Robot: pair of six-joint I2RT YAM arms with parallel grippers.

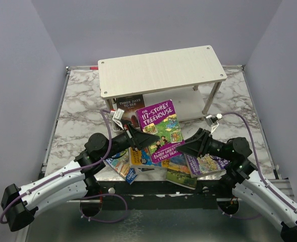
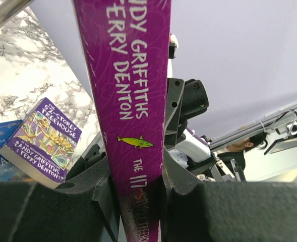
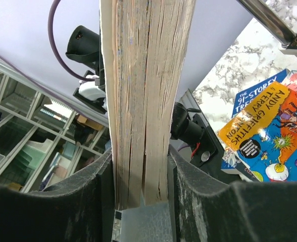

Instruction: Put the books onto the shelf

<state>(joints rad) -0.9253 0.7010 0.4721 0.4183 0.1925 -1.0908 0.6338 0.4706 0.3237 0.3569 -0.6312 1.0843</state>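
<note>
My left pincer (image 1: 149, 139) grips the spine of the purple Treehouse book (image 1: 161, 126), which hangs tilted above the counter (image 1: 77, 106), just in front of the shelf (image 1: 161, 68). My right pincer (image 1: 182, 146) is clamped on its page edge. One other book is already on the shelf; the rest lie partly overlapping underneath.
</note>
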